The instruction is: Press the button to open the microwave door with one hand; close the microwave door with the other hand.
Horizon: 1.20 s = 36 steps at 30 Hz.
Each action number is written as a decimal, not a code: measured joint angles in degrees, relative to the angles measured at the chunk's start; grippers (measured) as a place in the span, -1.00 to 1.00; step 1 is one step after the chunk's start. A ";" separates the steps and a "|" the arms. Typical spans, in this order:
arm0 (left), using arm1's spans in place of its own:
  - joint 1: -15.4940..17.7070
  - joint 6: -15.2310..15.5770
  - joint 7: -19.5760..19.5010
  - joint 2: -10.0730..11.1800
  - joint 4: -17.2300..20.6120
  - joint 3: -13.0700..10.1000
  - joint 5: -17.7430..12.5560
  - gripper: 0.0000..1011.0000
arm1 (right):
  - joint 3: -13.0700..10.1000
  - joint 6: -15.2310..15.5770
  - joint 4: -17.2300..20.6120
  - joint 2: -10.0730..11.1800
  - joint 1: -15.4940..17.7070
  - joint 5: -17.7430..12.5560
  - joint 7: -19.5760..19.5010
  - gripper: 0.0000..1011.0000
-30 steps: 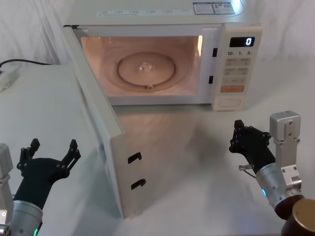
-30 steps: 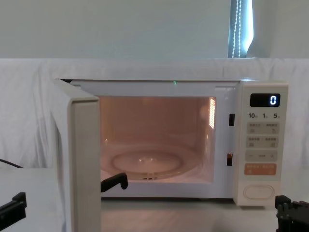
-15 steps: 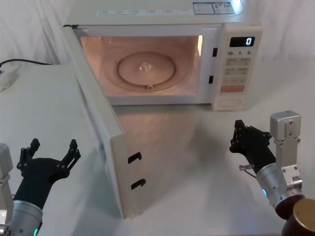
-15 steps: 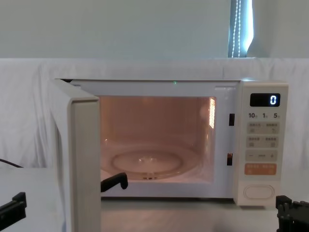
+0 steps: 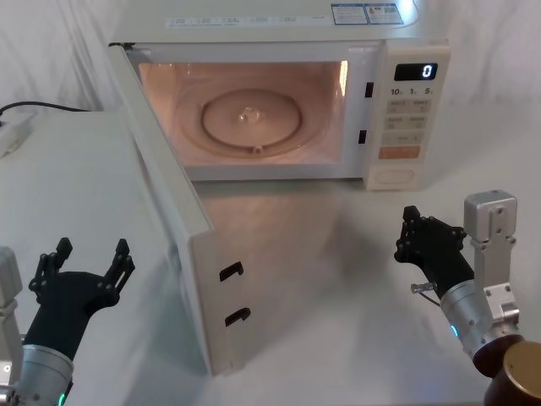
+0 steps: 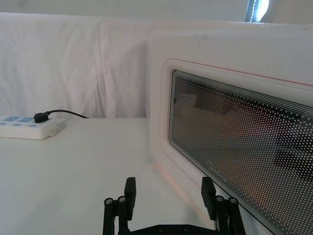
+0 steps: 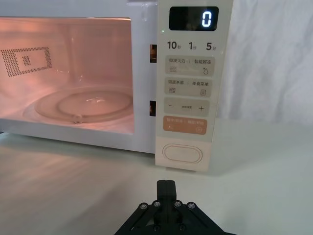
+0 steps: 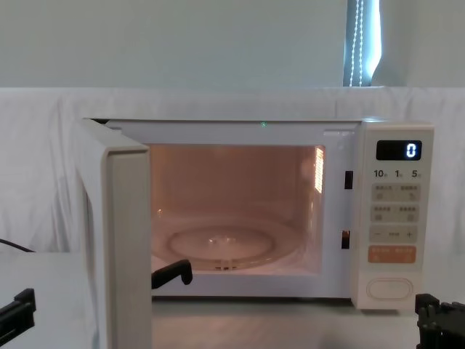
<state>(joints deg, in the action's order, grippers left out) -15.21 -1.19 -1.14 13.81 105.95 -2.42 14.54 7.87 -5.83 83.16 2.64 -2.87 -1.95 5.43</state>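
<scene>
The smooth white table carries a cream microwave at its far side, its lit cavity glowing pinkish. Inside lies the round glass turntable.

The microwave door stands swung wide open, hinged at the microwave's left side and jutting forward toward the robot, so that its free edge with two dark latch hooks faces the head camera. In the left wrist view its outer face shows instead: the dark dotted window with a thin orange outline around it.

To the right of the cavity sits the narrow control panel, its display reading 0. At the panel's bottom, below an orange key, is the button (the pale pill-shaped one), with nothing touching it.

The left gripper hovers low over the table near the robot, to the left of the door's free edge and apart from it, its fingers spread wide and holding nothing. The right gripper hangs in front of the control panel, well short of the button, its fingers drawn together on nothing.

A white power strip with a black cable plugged in lies at the table's far left.
</scene>
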 joint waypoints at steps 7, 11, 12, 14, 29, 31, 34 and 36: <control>0.00 0.00 0.00 0.00 0.00 0.00 0.00 0.36 | 0.00 0.01 0.00 0.00 0.00 0.00 -0.01 -1.00; 0.00 0.00 0.00 0.00 0.00 0.00 0.00 0.12 | 0.00 0.00 0.00 0.00 0.00 0.00 0.00 -1.00; 0.00 0.00 0.00 0.00 0.00 0.00 0.00 0.05 | 0.00 0.00 0.00 0.00 0.00 0.00 0.00 -1.00; 0.00 0.00 0.00 0.00 0.00 0.00 0.00 -0.07 | 0.00 0.00 0.00 0.00 0.00 0.00 0.00 -1.00; 0.10 0.28 -0.65 -0.83 0.58 0.15 -0.90 -0.99 | 0.00 0.00 0.00 0.00 0.00 0.00 0.00 -1.00; 0.15 0.41 -0.85 -1.07 0.78 0.24 -1.07 -1.00 | 0.00 0.00 0.00 0.00 0.00 0.00 0.00 -1.00; 0.41 0.64 -1.09 -1.55 1.09 0.42 -1.55 -1.00 | 0.00 0.00 0.00 0.00 0.00 0.00 0.00 -1.00; 0.73 0.87 -1.36 -1.84 1.26 0.60 -1.79 -1.00 | 0.00 0.00 0.00 0.00 0.00 0.00 0.00 -1.00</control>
<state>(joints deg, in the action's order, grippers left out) -14.48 -0.32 -2.50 11.97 107.21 -1.82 12.75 7.87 -5.83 83.16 2.64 -2.87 -1.95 5.43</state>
